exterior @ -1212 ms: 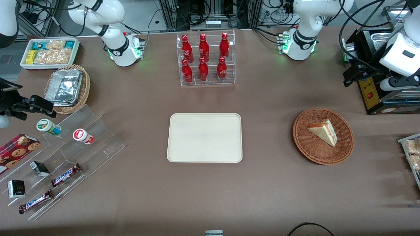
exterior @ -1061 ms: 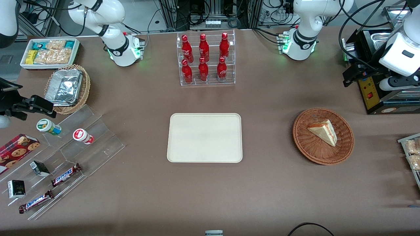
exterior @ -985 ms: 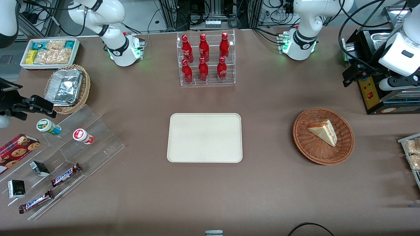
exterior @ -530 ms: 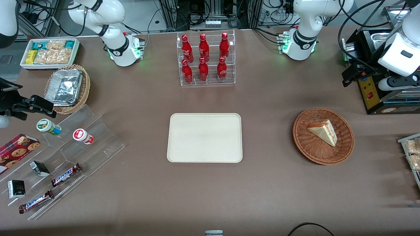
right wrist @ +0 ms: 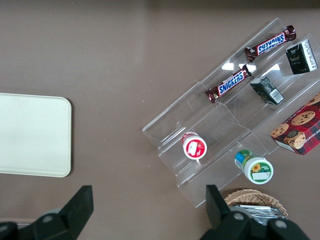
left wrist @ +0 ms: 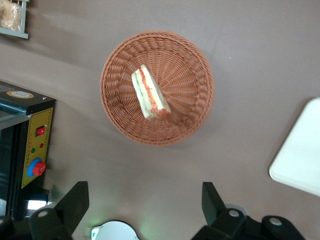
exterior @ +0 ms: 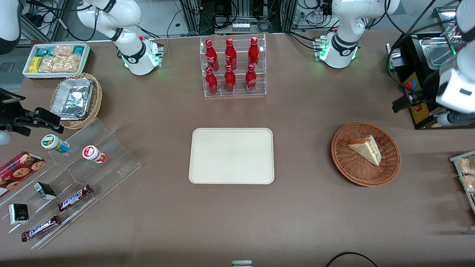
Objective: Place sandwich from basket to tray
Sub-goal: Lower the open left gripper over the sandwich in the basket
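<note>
The sandwich [exterior: 365, 149] is a pale bread wedge with a red and green filling edge. It lies in the round reddish-brown wicker basket [exterior: 352, 172] toward the working arm's end of the table. The cream tray [exterior: 231, 155] lies bare at mid-table. My left gripper [exterior: 404, 102] hangs high over the table, a little farther from the front camera than the basket. In the left wrist view the gripper [left wrist: 144, 200] is open wide and empty, with the sandwich [left wrist: 150, 93], basket [left wrist: 192, 65] and a corner of the tray [left wrist: 300, 155] below it.
A black machine with a red button [exterior: 417, 79] stands beside my gripper. A rack of red bottles [exterior: 233, 66] stands farther back than the tray. A snack tray [exterior: 465, 172] sits at the table edge. An acrylic stand with candy [exterior: 74, 174] lies toward the parked arm's end.
My left wrist has come nearer to the front camera, toward the basket, uncovering the black machine's top. The sandwich, basket and tray have not moved.
</note>
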